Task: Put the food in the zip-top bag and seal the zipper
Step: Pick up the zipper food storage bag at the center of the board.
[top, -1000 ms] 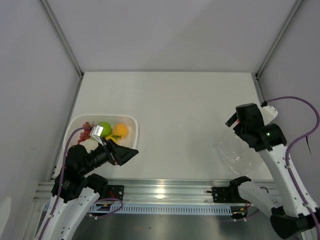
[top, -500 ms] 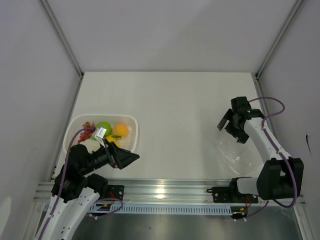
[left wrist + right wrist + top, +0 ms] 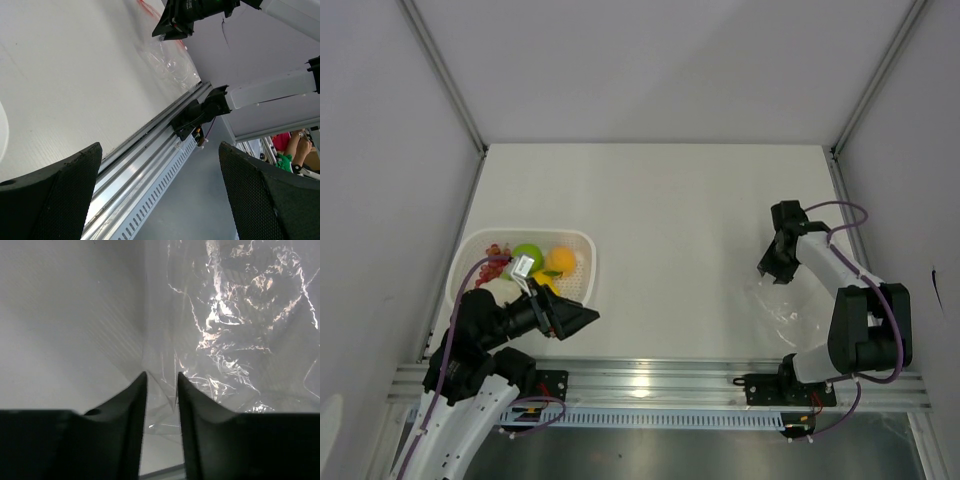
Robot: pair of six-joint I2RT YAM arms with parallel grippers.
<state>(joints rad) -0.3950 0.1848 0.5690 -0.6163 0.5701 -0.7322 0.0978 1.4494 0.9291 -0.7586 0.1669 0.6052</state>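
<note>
A white perforated basket point(image 3: 582, 262) sits on the pale table point(image 3: 670, 210), and everything else is placed from it. The left gripper point(image 3: 572, 316) hangs over the basket's near right corner. Its wrist covers part of the contents, and its jaws are spread wide with nothing between them, as the left wrist view point(image 3: 160, 200) confirms. Bare table separates the basket from the zip-top bag point(image 3: 788, 312), which lies well to the basket's right, flat on the table and just short of the aluminium rail point(image 3: 650, 378). The right gripper point(image 3: 771, 272) is down at the bag's far left edge. In its own view the right gripper point(image 3: 161, 377) has its jaws drawn narrow, with a gap left between them. A fold of the bag's edge lies in that gap, and I cannot tell whether the pads touch it. The bag point(image 3: 235, 330) is clear, crumpled and glinting, and nothing shows inside it. The left wrist view shows its zipper point(image 3: 146, 7) as a thin red strip near the right gripper. All the food is in the basket: one green apple point(image 3: 529, 255), one orange point(image 3: 560, 260), one bunch of red grapes point(image 3: 495, 251), one pale piece point(image 3: 501, 290) and one yellow piece point(image 3: 544, 282), the last mostly hidden. In all there are five fruits, one bag, one basket and two arms.
</note>
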